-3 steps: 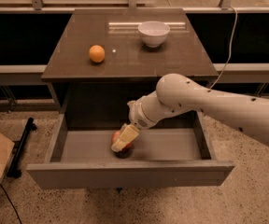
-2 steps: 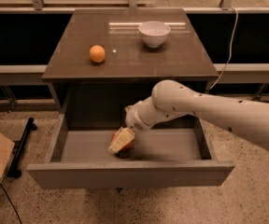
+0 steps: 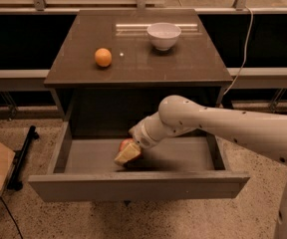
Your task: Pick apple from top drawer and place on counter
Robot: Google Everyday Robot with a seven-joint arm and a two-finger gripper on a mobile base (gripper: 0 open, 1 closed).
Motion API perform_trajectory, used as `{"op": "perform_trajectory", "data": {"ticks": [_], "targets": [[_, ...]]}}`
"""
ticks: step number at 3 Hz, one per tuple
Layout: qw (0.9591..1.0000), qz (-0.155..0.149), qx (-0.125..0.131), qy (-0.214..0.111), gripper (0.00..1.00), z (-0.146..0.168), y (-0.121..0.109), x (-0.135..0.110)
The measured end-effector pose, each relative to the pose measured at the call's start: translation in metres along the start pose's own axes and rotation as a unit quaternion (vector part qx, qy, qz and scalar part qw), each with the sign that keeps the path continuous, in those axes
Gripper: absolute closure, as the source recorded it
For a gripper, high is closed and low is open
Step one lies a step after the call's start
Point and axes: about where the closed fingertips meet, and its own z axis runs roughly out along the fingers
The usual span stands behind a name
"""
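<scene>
Though likely firm yet slick, the round red apple point(image 3: 127, 144) is being clasped midway by the white gripper point(image 3: 126, 154), eight o'clock in the grey drawer point(image 3: 183, 185).

A: What did the camera view show inside the top drawer point(image 3: 133, 184)?

B: The drawer stood open below the counter point(image 3: 138, 68). The apple point(image 3: 126, 144) lay on its grey floor, left of middle. The gripper point(image 3: 126, 154) was down in the drawer, directly against the apple, on a white arm point(image 3: 223, 126) extending from the right.

A: And on the counter?

B: An orange fruit point(image 3: 103, 57) sat at the left; a white bowl point(image 3: 164, 36) stood farther back, well apart.
</scene>
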Motion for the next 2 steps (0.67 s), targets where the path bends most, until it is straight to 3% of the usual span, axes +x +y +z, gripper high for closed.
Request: {"op": "perform_trajectory", "data": {"ticks": [1, 2], "targets": [[0.9999, 0.008, 0.003, 0.006, 0.5, -0.001, 0.001, 0.008], [0.9999, 0.007, 0.012, 0.004, 0.83, -0.021, 0.002, 0.004]]}}
